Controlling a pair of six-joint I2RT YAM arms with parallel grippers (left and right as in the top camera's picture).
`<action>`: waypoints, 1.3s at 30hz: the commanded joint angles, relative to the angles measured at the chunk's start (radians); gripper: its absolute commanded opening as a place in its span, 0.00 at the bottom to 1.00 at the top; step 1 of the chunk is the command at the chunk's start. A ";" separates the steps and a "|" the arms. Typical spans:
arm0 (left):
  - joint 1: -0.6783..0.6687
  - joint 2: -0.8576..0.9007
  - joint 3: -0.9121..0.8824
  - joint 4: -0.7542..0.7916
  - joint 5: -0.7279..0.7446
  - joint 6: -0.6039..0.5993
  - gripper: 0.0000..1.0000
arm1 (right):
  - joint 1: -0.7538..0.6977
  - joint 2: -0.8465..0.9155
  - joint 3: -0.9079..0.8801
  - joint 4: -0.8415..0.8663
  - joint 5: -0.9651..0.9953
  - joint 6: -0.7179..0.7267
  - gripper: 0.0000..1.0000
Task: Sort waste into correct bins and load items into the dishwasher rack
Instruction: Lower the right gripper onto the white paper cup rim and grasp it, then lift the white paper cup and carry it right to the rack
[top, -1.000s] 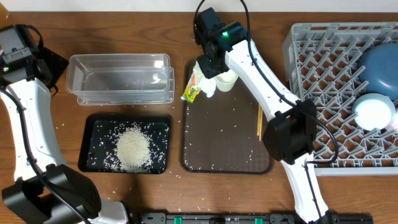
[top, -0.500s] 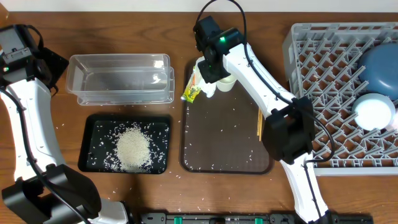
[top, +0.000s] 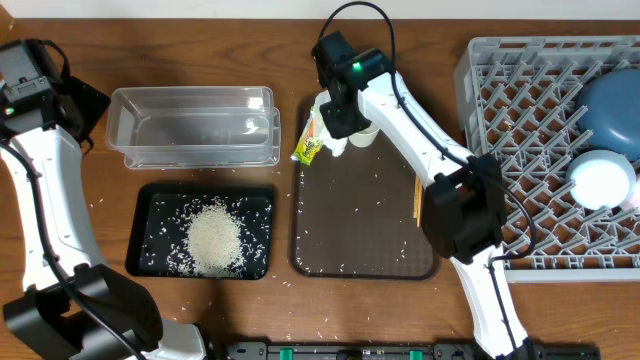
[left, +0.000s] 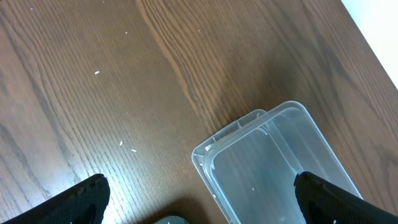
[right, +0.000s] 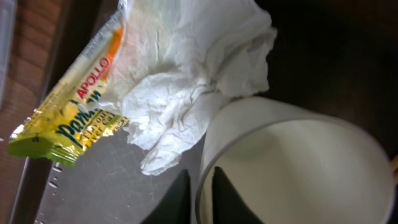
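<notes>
inside black tray (top: 205, 189): rice pile (top: 214, 238); rack (top: 520, 90) holds blue plate (top: 612, 110), bowl (top: 600, 180)

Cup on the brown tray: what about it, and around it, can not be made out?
- Overhead: cup and tissue mostly covered by the right arm.
- Right wrist: cup cut off by the lower edge; the right hand shows only fingertips astride the rim, so grip unclear.
- Right wrist: wrapper print partly hidden under the tissue.
</notes>
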 joint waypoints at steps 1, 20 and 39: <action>0.001 -0.013 0.000 -0.003 -0.005 -0.005 0.98 | 0.017 0.014 -0.006 0.002 -0.001 0.026 0.08; 0.001 -0.013 0.000 -0.003 -0.005 -0.005 0.98 | -0.119 -0.018 0.438 -0.308 -0.014 0.014 0.01; 0.001 -0.013 0.000 -0.003 -0.005 -0.005 0.98 | -0.805 -0.040 0.529 -0.512 -0.795 -0.401 0.01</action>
